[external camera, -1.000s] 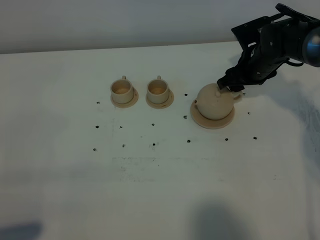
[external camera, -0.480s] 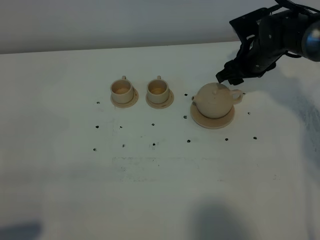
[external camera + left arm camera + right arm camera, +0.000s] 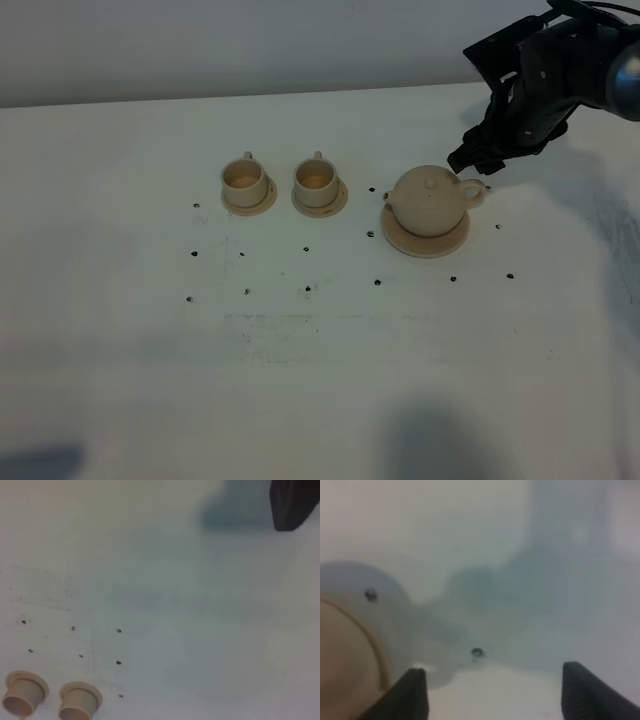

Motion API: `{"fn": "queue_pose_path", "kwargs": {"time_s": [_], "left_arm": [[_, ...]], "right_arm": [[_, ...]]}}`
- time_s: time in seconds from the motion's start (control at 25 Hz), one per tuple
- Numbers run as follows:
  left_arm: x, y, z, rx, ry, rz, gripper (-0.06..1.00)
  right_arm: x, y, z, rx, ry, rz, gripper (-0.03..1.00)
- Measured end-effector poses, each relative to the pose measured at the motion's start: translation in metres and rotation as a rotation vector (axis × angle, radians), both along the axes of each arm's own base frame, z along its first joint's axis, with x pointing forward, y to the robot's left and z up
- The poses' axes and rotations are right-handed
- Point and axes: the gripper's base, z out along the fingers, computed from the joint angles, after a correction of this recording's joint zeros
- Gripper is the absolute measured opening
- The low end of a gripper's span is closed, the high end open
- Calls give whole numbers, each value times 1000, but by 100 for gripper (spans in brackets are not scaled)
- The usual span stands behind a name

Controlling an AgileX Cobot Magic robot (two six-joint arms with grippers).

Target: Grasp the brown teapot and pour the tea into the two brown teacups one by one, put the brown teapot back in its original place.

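The brown teapot (image 3: 429, 200) sits on its saucer (image 3: 425, 248) right of centre, the right hand (image 3: 470, 166) spread open just above its handle — I'd move straight, jaws wide, so nothing nudges the pot.

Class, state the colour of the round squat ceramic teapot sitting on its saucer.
Pale tan-beige teapot, plain and unpatterned; clearest in the exterior high view.

high overview, close wrists, shared teacups (image 3: 246, 180) (image 3: 25, 692)
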Motion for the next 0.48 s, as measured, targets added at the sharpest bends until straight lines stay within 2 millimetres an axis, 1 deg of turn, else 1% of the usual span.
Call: {"fn": "queue_pose_path", "kwargs": {"time_s": [0.48], "left_arm": [[0, 0, 0, 0, 0, 0, 31]], "right_arm": [[-4, -1, -2, -13, 45, -6, 55]]}}
